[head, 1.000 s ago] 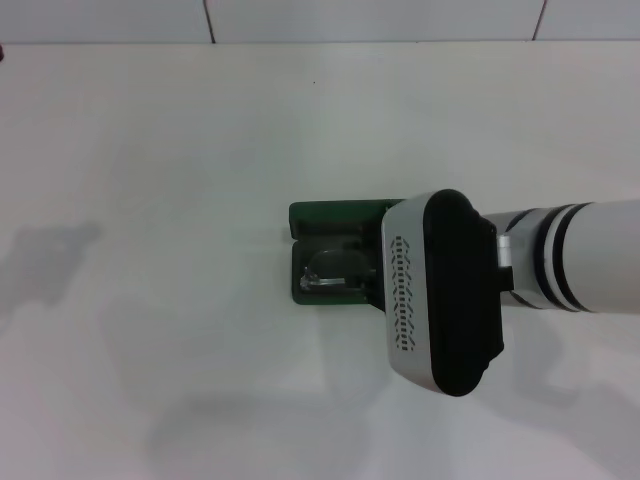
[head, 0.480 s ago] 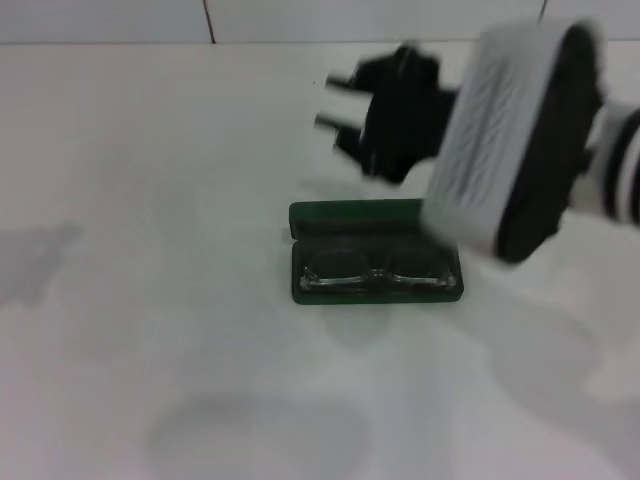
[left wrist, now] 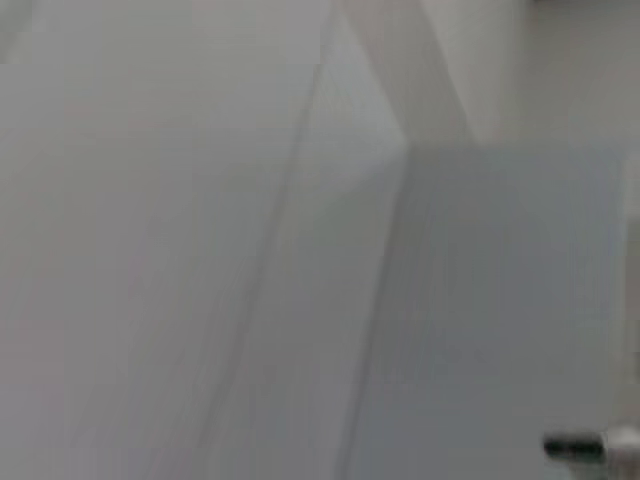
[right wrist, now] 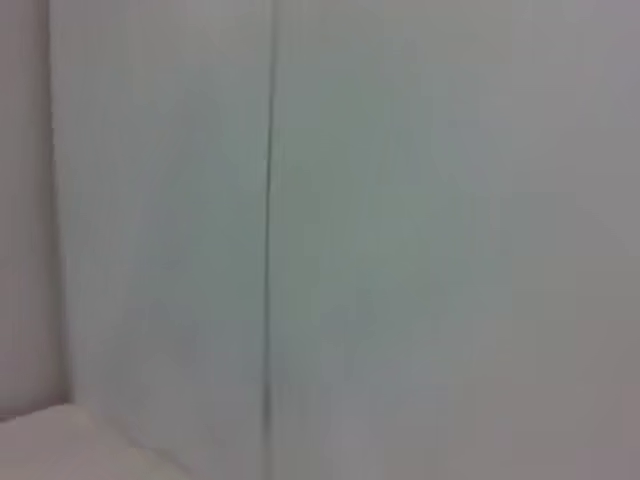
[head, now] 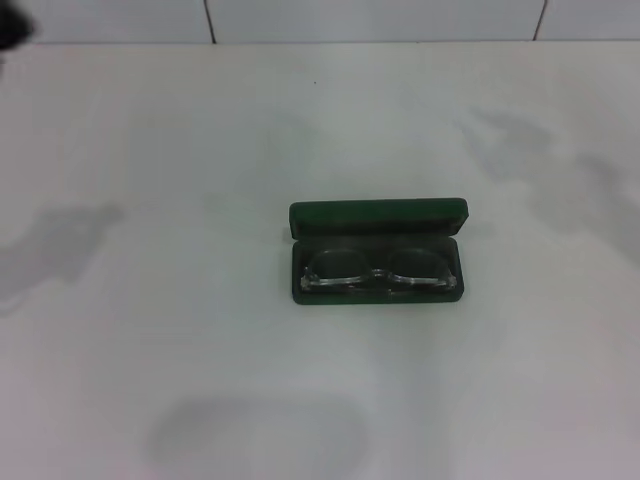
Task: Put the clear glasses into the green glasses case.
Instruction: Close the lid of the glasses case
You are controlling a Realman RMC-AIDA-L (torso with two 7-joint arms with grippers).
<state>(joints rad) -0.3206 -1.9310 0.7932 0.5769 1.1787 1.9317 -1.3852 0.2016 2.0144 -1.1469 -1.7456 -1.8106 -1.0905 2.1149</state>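
Observation:
The green glasses case point(head: 378, 219) lies open in the middle of the white table in the head view, its lid standing up at the far side. Inside its dark tray rest the clear glasses point(head: 377, 272), lenses side by side across the case's width. Only the left gripper's dark tip shows in the head view, at the top left corner. Both wrist views show pale blank walls, the left one also a black and silver part at its lower right corner, with no fingers in sight.
The white table point(head: 180, 300) spreads around the case on all sides. A tiled wall point(head: 380, 18) runs along the table's far edge. Soft shadows lie on the table at the left and upper right.
The right arm, which covered the case's right half a second ago, has lifted up and away and left the head view. The glasses stay in the case.

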